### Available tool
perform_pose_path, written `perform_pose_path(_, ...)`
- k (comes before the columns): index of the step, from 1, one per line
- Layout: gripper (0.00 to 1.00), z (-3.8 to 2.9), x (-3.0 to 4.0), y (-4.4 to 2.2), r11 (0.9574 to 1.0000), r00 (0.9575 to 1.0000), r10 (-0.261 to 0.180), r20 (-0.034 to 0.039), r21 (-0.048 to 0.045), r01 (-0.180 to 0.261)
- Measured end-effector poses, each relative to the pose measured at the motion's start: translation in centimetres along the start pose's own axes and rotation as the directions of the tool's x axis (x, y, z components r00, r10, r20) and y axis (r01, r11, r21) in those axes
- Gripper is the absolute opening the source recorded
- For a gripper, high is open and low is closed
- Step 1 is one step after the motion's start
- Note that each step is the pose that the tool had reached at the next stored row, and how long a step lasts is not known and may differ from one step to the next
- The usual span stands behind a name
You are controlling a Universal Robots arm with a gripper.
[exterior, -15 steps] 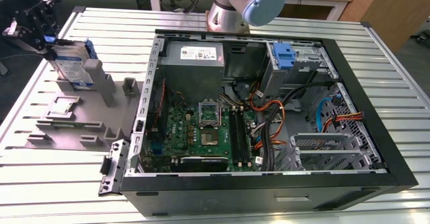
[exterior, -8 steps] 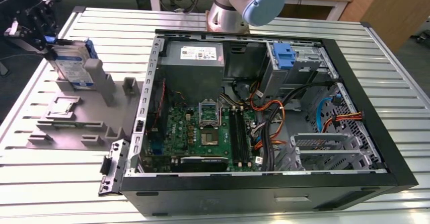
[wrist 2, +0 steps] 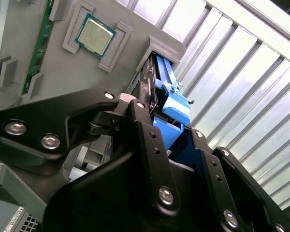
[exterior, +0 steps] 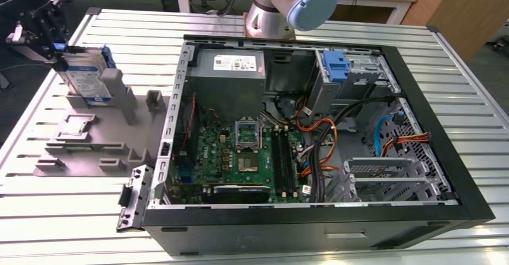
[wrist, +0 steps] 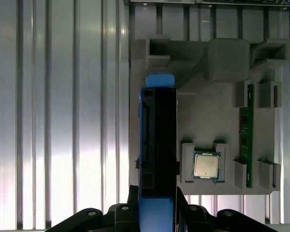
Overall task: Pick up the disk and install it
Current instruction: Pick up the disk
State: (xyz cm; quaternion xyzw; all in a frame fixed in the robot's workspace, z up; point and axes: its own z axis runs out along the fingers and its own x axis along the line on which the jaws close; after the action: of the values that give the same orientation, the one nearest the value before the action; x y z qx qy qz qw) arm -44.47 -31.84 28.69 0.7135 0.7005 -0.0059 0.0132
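The disk [exterior: 86,77] stands on edge at the upright holder of a grey fixture plate [exterior: 87,152], left of the open computer case in the exterior view. It is silver-grey, with a white-and-blue label and blue rails. My gripper [exterior: 57,53] is at its upper end. In the first wrist view the disk [wrist: 157,145] shows edge-on, and my gripper [wrist: 157,209] has one black finger pressed on each side. In the second wrist view the fingers flank the blue carrier of the disk [wrist 2: 176,108], my gripper [wrist 2: 166,118] shut on it.
The open computer case [exterior: 469,175] fills the table's middle, with a power-supply box [exterior: 230,65], a motherboard [exterior: 238,158], loose cables and a blue bracket [exterior: 338,68] in the drive bay. On the fixture plate [wrist: 203,116] lie a processor chip [wrist: 206,166] and a memory stick [wrist: 245,135].
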Motion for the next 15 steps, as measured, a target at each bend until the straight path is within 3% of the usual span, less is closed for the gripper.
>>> perform_pose_path(6,0.37,0.0,0.0,0.0,0.9997,0.9997,-0.025,-0.0002,-0.0007,0.025)
perform_pose_path(15,0.37,0.03,0.0,0.0,1.0,1.0,0.008,0.0002,0.0002,-0.008)
